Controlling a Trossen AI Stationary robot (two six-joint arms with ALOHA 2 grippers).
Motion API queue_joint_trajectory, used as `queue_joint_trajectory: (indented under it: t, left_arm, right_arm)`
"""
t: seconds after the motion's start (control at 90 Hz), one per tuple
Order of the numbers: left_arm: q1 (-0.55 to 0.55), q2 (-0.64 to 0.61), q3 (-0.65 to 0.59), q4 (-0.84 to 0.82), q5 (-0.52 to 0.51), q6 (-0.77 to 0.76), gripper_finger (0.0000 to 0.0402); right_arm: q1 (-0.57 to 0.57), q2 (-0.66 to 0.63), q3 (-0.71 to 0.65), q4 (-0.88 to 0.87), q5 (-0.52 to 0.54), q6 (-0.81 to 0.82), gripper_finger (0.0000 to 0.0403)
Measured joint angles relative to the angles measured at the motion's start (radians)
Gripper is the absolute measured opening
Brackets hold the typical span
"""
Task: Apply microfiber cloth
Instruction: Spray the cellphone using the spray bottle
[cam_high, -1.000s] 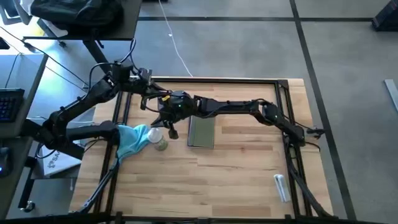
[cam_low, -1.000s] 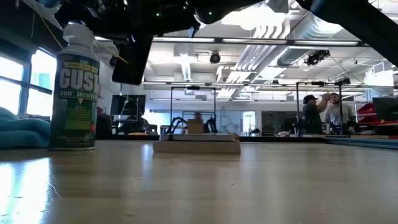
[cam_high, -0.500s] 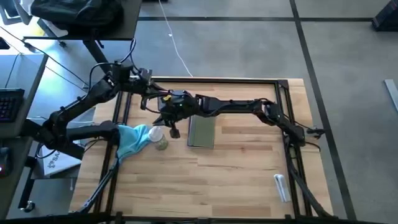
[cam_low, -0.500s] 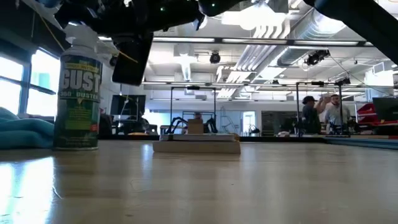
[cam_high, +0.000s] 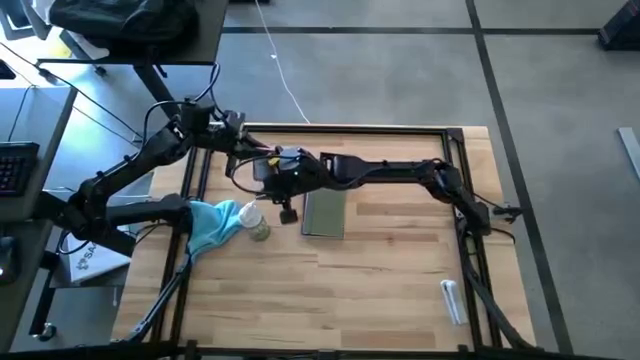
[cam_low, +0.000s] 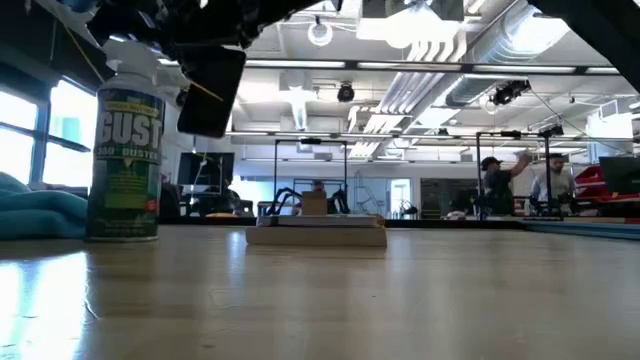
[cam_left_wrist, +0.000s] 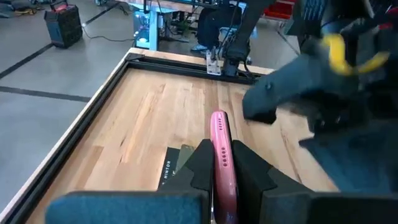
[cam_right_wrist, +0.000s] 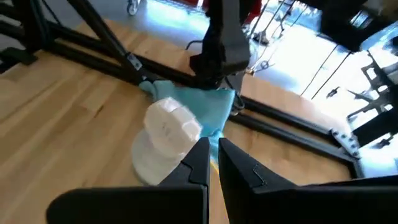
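Left gripper (cam_left_wrist: 219, 163) clamped the pink phone (cam_left_wrist: 220, 155). Right gripper (cam_right_wrist: 213, 157), fingers nearly together and empty, hovered near the microfiber cloth (cam_high: 208, 226) and spray can (cam_low: 126, 150).

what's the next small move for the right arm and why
Probably reach the right hand past the spray can down to the microfiber cloth. The cloth lies untouched at the table's left edge, that hand looks nearly closed and empty above it, and the left hand already grips the pink phone.
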Motion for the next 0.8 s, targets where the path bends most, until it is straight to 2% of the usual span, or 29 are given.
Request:
queue_joint_trajectory:
  t: [0.278, 0.378, 0.8]
  left_arm:
    - [0.000, 0.000, 0.000, -0.002, -0.002, -0.001, 0.0010]
    - [0.000, 0.000, 0.000, -0.004, -0.002, -0.001, 0.0010]
    - [0.001, -0.003, 0.000, -0.040, -0.021, 0.019, 0.0010]
  right_arm:
    - [-0.001, 0.060, -0.011, 0.029, 0.014, -0.007, 0.0000]
    - [-0.001, 0.062, -0.010, 0.071, 0.052, -0.027, 0.0000]
    - [-0.015, 0.058, -0.008, 0.114, 0.053, -0.078, 0.0000]
